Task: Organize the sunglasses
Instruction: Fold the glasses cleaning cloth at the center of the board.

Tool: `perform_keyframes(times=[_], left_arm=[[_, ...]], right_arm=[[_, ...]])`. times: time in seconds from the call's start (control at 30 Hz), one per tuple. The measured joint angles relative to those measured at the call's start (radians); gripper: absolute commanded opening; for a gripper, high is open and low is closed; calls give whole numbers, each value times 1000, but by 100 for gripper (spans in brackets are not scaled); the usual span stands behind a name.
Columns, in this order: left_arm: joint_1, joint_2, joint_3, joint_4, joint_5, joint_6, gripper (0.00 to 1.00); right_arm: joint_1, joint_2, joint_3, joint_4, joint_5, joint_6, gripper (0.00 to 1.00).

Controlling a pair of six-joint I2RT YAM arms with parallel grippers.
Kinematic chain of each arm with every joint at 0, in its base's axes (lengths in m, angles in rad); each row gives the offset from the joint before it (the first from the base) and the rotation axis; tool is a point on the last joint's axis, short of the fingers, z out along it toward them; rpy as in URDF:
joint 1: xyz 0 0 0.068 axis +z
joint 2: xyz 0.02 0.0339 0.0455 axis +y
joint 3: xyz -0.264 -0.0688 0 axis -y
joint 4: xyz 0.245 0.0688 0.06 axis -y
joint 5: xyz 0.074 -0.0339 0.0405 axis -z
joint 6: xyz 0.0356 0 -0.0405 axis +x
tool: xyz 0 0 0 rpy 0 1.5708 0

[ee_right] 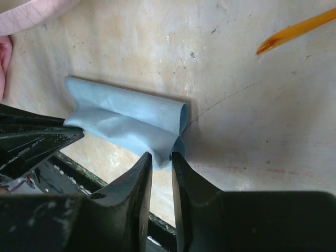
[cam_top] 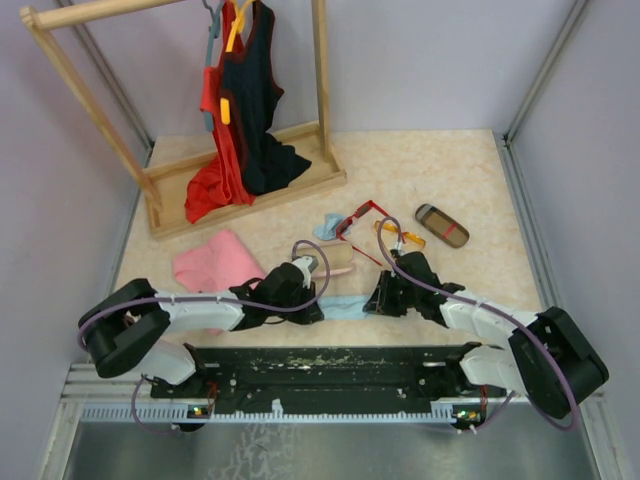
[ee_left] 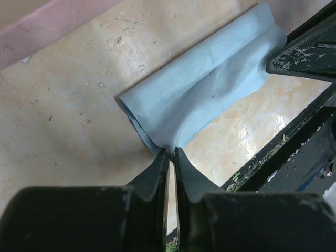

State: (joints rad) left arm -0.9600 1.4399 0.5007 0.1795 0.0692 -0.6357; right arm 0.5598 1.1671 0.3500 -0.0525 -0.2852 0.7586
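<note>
Pinching light blue cloth (ee_left: 205,89) corner in near-closed left gripper (ee_left: 170,151); right gripper (ee_right: 161,155) slightly parted at other end, hold unclear. Release together, lift straight up. Next: red sunglasses (cam_top: 362,215), orange sunglasses (cam_top: 400,238), middle of tabletop (cam_top: 450,170).

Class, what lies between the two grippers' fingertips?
A folded light blue cloth, reaching from left gripper to right gripper; the top view shows it, both wrist views too.

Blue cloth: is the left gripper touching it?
Touching. The left wrist view shows a corner of the blue cloth caught between the fingertips of the left gripper.
</note>
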Motion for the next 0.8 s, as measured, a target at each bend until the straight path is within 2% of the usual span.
perform_keyframes(times=[0.1,0.2,0.27,0.33,0.4,0.57,0.67,0.8], left_arm=[[0,-3,1,1,2,-3,39],[-2,-32,1,-21,-6,-2,53],[-1,-64,1,-61,-19,2,57],[-1,-104,0,-103,-33,5,62],[-2,-149,0,-135,-51,10,65],[3,-214,0,-145,-115,30,64],[10,-163,2,-134,-139,30,57],[20,-73,20,-103,-155,12,55]], right_arm=[[0,-9,0,-7,15,-1,36],[0,-40,3,-34,41,-6,40],[-1,-82,13,-78,79,-16,43],[-1,-127,19,-113,114,-26,50],[-2,-171,26,-140,153,-34,51],[-2,-204,38,-174,213,-61,51],[-2,-187,39,-174,216,-72,50],[-2,-156,39,-172,212,-90,49]])
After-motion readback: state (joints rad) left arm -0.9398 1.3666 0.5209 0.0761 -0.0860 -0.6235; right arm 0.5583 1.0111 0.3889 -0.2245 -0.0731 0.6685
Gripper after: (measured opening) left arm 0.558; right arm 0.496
